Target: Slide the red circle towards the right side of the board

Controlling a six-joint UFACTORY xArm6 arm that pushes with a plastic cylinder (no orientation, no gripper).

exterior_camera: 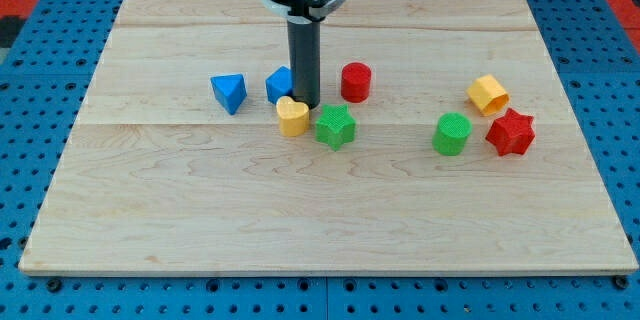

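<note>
- My tip point(305, 106) sits just above centre of frame, in a tight cluster of blocks. No fingers on this rig, just a straight dark rod, so nothing to open or close.
- Red circle point(356, 81): just to the view's right of the rod and slightly above the tip, near it but w/ a small gap.
- Count: 8 blocks total on the wooden board point(320, 210).
- Red x2: the circle, plus a red star point(511, 132) at right of frame.
- Blue x2: blue triangle point(229, 92) left of centre; blue cube point(280, 85) right beside the rod on its left, partly hidden by it.
- Yellow x2: yellow heart point(292, 116) just lower left of the tip; yellow hexagon point(488, 94) upper right, just above the star.
- Green x2: green star point(336, 126) just lower right of the tip, close to the heart; green circle point(452, 133) at right, near the red star's left.
- Lower half of frame: bare wood.
</note>
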